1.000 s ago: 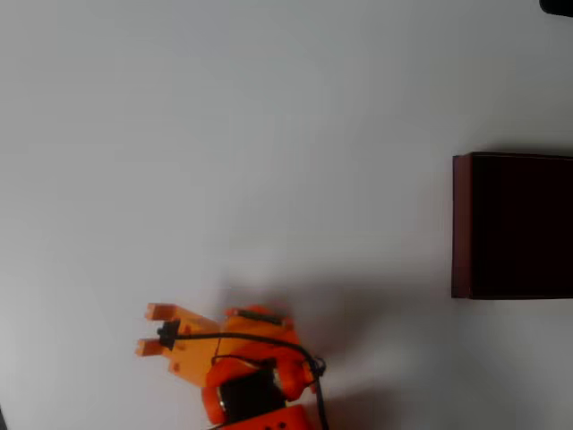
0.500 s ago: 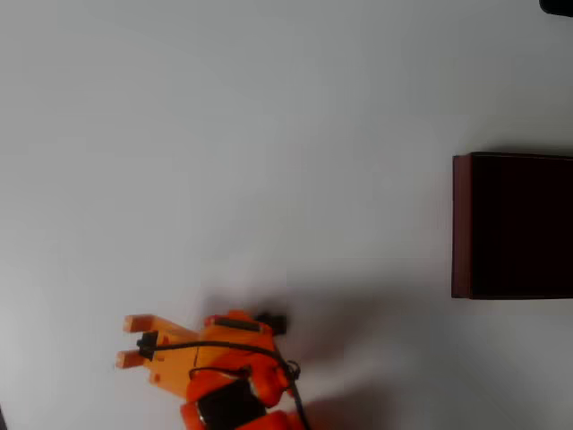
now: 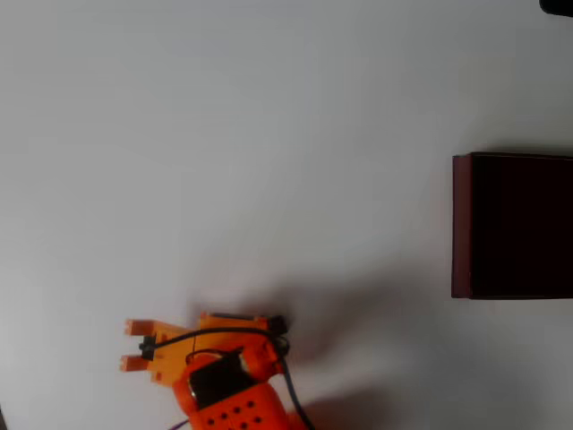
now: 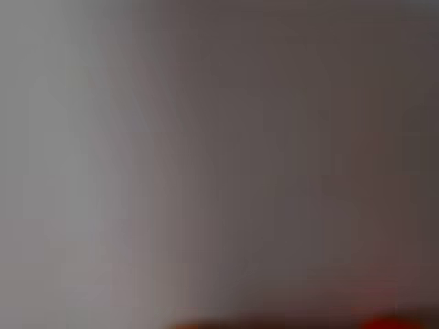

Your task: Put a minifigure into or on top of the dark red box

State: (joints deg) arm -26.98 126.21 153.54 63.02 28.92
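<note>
Boxy dark red box [image 3: 512, 226], matte walls

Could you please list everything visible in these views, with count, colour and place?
Dark red box: one, dark red walls with a near-black inside, right edge of the overhead view, cut off by the frame.
Table: one, white, under everything.
Dark object: one, black, top right corner, too cropped to identify.
Gripper: one, orange, bottom left of the overhead view, pointing straight down, fingers hidden under its body.
Wrist view: too blurred to name anything.
</note>
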